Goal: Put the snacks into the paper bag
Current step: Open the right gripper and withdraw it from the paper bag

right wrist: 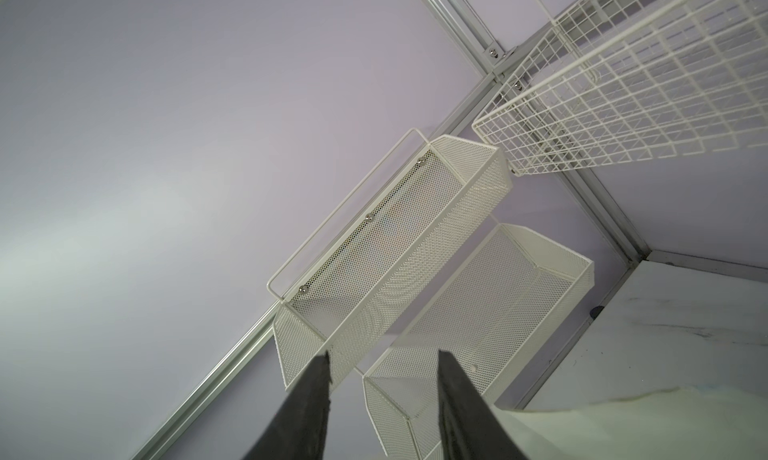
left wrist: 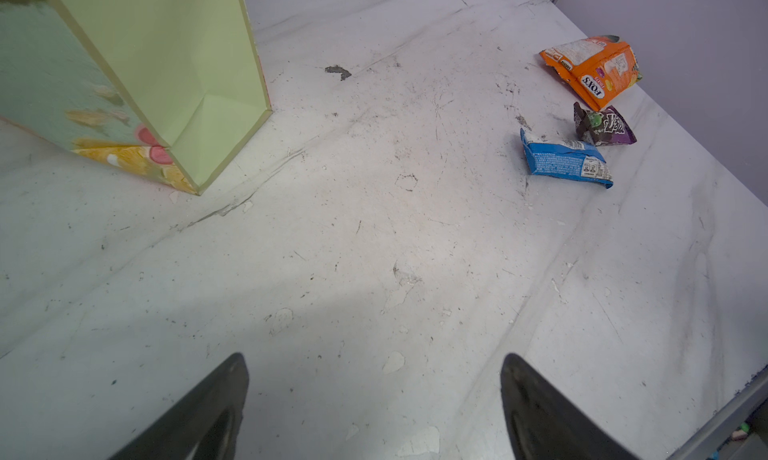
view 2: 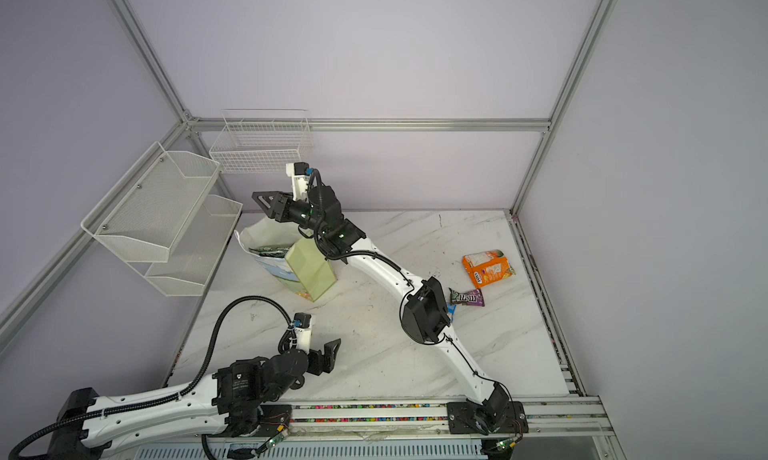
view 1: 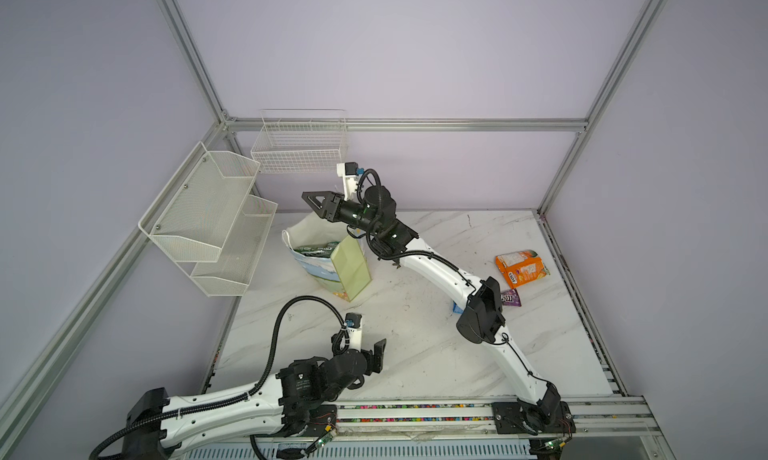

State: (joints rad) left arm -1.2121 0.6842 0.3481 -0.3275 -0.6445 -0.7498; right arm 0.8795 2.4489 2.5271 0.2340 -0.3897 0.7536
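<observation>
While our right gripper [view 1: 311, 202] hangs parted and empty above the paper bag [view 1: 352, 266] left of centre, our left gripper [left wrist: 374, 356] gaping too, we risk clipping its rim; it would topple.

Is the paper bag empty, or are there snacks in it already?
Not empty. The paper bag stands upright with its mouth open, and green packets show inside near the rim. How many, cannot tell.

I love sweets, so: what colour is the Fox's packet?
Orange, with white patches. The Fox's packet shows best in the left wrist view.
</observation>
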